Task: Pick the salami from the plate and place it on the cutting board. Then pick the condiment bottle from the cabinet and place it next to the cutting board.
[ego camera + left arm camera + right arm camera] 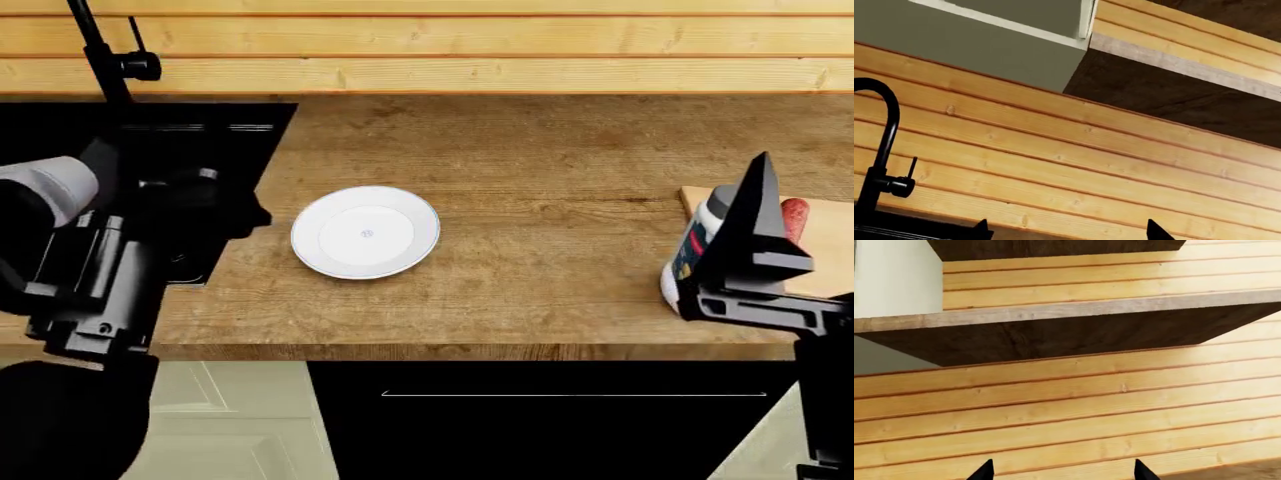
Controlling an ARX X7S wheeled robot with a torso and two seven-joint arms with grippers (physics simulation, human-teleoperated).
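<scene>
The white plate (pixel 364 232) lies bare in the middle of the brown counter. At the right edge of the head view the dark red salami (pixel 795 216) rests on the tan cutting board (pixel 830 255). The white condiment bottle (pixel 693 245) stands upright on the counter just left of the board, partly hidden by my right gripper (pixel 755 235). That gripper (pixel 1062 472) is raised, open and holds nothing, and it faces the plank wall. My left gripper (pixel 200 205) hovers by the sink, also open and holding nothing (pixel 1067 231).
A black sink (pixel 147 135) with a black faucet (pixel 104 45) (pixel 884 135) fills the counter's left end. A plank wall runs along the back. A wooden shelf (pixel 1054 310) and a pale cabinet (pixel 987 45) hang above. The counter's front edge (pixel 467 352) is near.
</scene>
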